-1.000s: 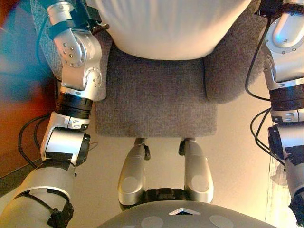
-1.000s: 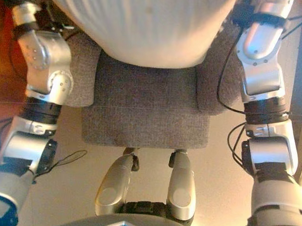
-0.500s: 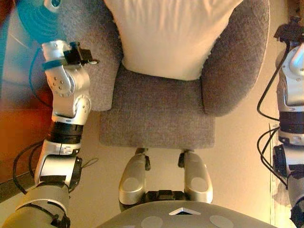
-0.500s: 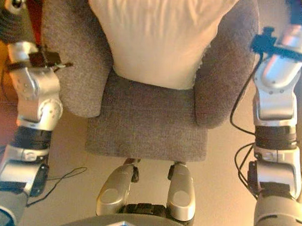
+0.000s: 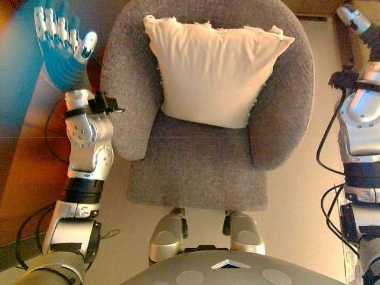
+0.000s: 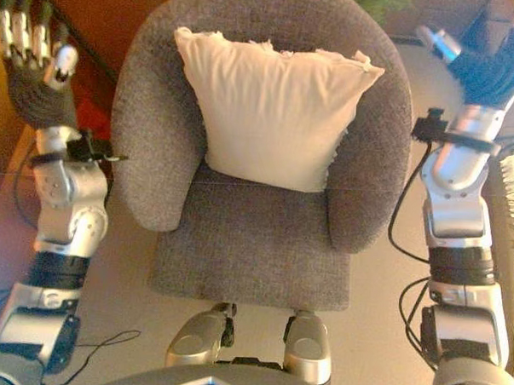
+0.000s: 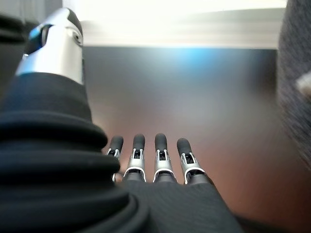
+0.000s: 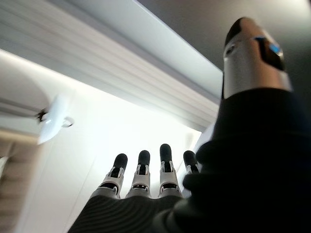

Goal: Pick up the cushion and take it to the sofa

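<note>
On the grey armchair (image 5: 196, 160), the cream cushion (image 5: 211, 74) leans against the backrest. The left hand (image 5: 59, 44) and right hand (image 6: 493, 62) hover outside, fingers straight, empty. The task looks nearly complete; withdrawing wide avoids toppling it.

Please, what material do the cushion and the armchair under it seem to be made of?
The cushion looks like a cream woven cloth, matt, perhaps cotton or linen: its surface is smooth with soft creases, and its top edge is ruffled. The armchair seems covered in a coarse grey fabric, matt, with a speckled, nubby texture like bouclé or tweed. The exact fibre cannot be told for either.
</note>
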